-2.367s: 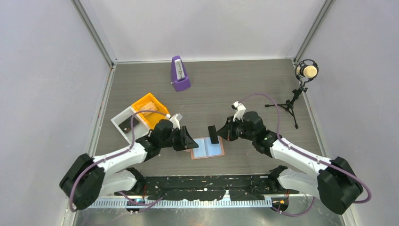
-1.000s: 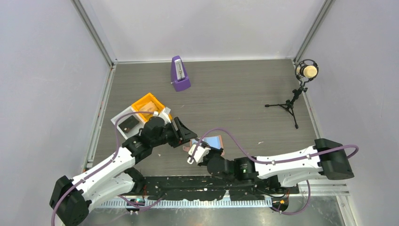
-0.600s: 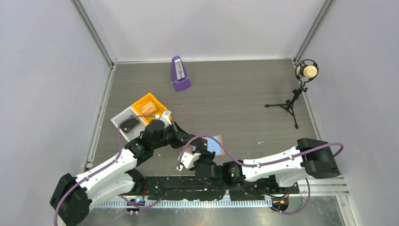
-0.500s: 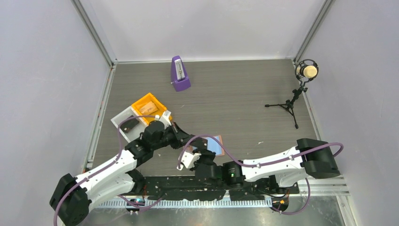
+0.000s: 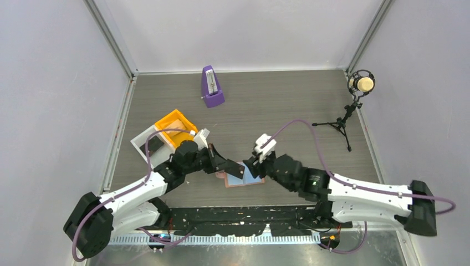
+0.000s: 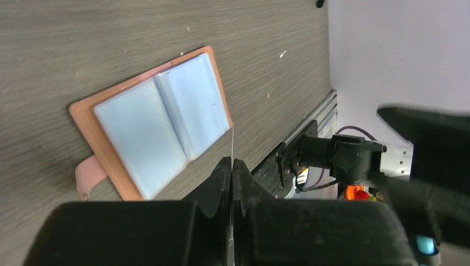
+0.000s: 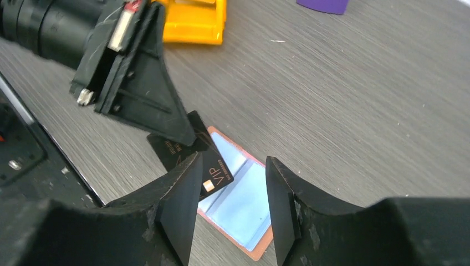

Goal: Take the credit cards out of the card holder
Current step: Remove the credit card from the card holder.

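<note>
Left tool (image 5: 235, 169), its credit card (image 7: 208, 158) and the right tool (image 5: 250, 167) crowd the card holder (image 5: 250, 180); open desk (image 5: 277, 111) lies beyond, toward the metronome (image 5: 211, 87).

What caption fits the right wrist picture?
Left gripper holds a thin black VIP card over the open salmon-tan, blue-lined card holder.

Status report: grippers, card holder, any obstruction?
Left gripper shut on one credit card. Right gripper open, above open card holder. Nothing in the way.

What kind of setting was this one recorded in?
Most likely a robot lab's recording booth: plain grey walls enclose the table, with a tripod microphone and a purple metronome standing on it.
</note>
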Controlling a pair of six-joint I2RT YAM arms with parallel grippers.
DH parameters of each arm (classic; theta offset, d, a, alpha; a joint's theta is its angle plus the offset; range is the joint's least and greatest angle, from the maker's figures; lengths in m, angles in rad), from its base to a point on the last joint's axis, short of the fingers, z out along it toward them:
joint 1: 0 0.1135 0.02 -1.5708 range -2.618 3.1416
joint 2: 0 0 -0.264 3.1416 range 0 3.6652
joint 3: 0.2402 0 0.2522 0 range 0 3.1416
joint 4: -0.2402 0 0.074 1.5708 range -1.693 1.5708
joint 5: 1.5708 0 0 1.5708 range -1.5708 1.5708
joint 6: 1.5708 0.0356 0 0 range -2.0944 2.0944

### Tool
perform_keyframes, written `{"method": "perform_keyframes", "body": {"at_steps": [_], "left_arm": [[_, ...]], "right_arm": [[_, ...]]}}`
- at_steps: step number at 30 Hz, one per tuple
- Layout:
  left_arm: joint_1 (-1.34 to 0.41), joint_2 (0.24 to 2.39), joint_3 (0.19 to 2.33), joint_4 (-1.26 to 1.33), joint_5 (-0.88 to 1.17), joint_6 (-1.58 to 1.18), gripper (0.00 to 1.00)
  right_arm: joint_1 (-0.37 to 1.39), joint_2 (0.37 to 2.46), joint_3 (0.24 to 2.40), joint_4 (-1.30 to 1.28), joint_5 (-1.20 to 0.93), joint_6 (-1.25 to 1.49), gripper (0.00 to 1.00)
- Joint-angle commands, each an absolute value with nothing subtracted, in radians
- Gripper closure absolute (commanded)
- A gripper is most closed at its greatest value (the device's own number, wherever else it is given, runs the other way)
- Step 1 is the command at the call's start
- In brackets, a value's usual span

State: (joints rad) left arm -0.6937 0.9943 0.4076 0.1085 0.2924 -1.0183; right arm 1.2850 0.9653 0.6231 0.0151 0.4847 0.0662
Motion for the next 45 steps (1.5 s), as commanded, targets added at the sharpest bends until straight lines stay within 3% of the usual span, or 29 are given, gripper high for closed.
{"method": "perform_keyframes", "body": {"at_steps": [1, 6, 11, 17, 28, 34, 37, 41, 45], "left_arm": [[-0.695, 1.004, 0.369, 0.359, 0.375, -0.901, 1.0], [-0.695, 0.996, 0.371, 0.385, 0.455, -0.821, 1.0], [-0.695, 1.006, 0.448, 0.265, 0.586, -0.727, 1.0], [-0.695, 1.032, 0.498, 0.208, 0.718, -0.691, 1.0], [-0.695, 1.07, 0.519, 0.228, 0.815, -0.686, 1.0], [-0.694, 1.07, 0.531, 0.182, 0.823, -0.658, 1.0], [-0.694, 1.061, 0.542, 0.152, 0.827, -0.639, 1.0], [-0.694, 1.057, 0.56, 0.105, 0.823, -0.614, 0.91], [-0.691, 1.043, 0.595, 0.019, 0.8, -0.577, 0.67]], "right_arm": [[1.109, 0.848, 0.575, 0.01, 0.149, 0.255, 0.47], [0.93, 0.82, 0.547, -0.016, -0.187, 0.319, 0.47], [0.82, 0.842, 0.534, -0.005, -0.389, 0.281, 0.48], [0.761, 0.932, 0.57, 0.01, -0.633, 0.221, 0.57], [0.759, 1.069, 0.63, 0.078, -0.733, 0.223, 0.64], [0.759, 1.114, 0.638, 0.129, -0.774, 0.267, 0.72], [0.759, 1.127, 0.63, 0.148, -0.785, 0.285, 0.81], [0.759, 1.126, 0.607, 0.195, -0.802, 0.318, 0.94], [0.759, 1.112, 0.595, 0.216, -0.742, 0.374, 0.95]]}}
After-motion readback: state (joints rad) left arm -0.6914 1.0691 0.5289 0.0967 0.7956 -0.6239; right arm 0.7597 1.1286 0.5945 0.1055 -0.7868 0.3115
